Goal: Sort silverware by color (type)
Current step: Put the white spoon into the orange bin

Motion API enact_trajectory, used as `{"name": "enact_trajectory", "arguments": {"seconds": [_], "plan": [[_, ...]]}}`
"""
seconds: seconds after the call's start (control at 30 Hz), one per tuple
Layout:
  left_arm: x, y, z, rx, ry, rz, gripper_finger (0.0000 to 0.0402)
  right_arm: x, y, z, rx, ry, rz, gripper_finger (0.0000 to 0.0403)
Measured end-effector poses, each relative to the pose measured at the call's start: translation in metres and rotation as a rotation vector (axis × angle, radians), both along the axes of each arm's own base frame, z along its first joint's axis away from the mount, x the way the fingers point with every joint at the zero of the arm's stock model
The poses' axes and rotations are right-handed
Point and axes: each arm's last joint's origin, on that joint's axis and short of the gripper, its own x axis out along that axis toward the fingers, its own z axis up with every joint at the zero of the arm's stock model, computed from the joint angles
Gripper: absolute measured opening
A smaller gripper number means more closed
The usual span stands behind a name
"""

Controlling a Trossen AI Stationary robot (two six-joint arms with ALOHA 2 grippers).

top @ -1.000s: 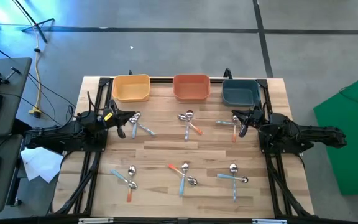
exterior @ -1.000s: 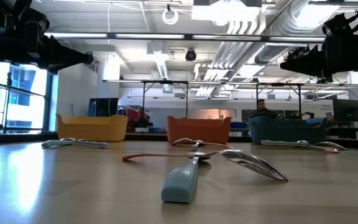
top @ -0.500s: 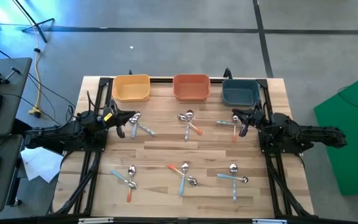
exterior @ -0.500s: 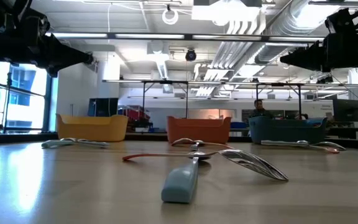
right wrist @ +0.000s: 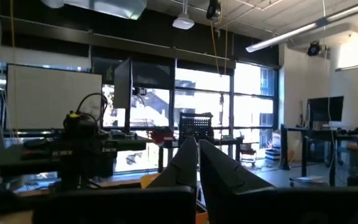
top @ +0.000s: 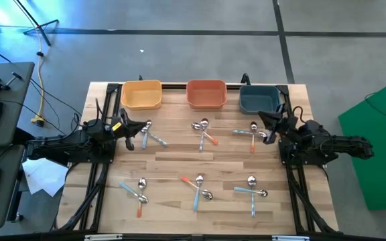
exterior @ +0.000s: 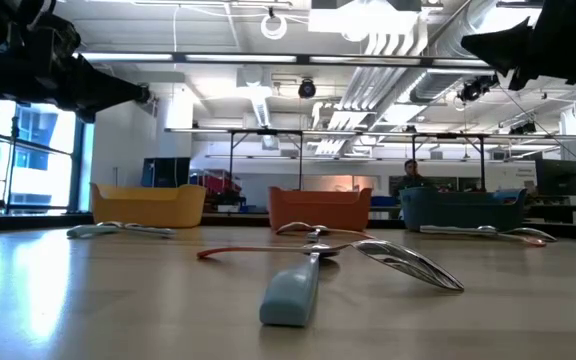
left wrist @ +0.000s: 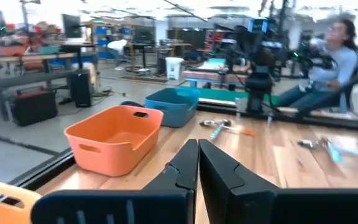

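Wooden table (top: 173,150) | all spoons (top: 203,134) lie before three empty bins (top: 206,94), none sorted | my left gripper (left wrist: 198,163) and right gripper (right wrist: 197,163) pressed together, holding nothing

Left gripper (top: 127,125) up in the air at the left side, fingers pressed together. Right gripper (top: 265,120) up high at the right side, fingers together too.
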Motion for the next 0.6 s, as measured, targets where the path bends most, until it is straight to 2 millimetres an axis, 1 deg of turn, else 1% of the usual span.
{"name": "enact_trajectory", "arguments": {"seconds": [0.17, 0.27, 0.4, 0.47, 0.6], "plan": [[0.0, -0.0001, 0.0, 0.033, 0.011, -0.004, 0.0005, -0.0014, -0.001, 0.0018, 0.023, -0.029, -0.035, 0.0], [0.0004, -0.0011, -0.0004, -0.002, 0.004, -0.041, 0.0005, -0.0018, -0.0002, 0.0034, 0.028, -0.054, 0.002, 0.0], [0.0007, -0.0023, -0.0011, -0.058, -0.005, -0.086, 0.0005, 0.0003, -0.0005, -0.0007, 0.086, -0.031, 0.02, 0.0], [0.0008, -0.0026, -0.0015, -0.095, -0.01, -0.095, 0.0005, 0.0009, -0.0017, -0.002, 0.122, -0.029, -0.013, 0.0], [0.0019, -0.0024, -0.0028, -0.212, -0.026, -0.096, 0.0005, -0.0004, -0.0055, -0.0032, 0.217, -0.061, -0.131, 0.0001]]}}
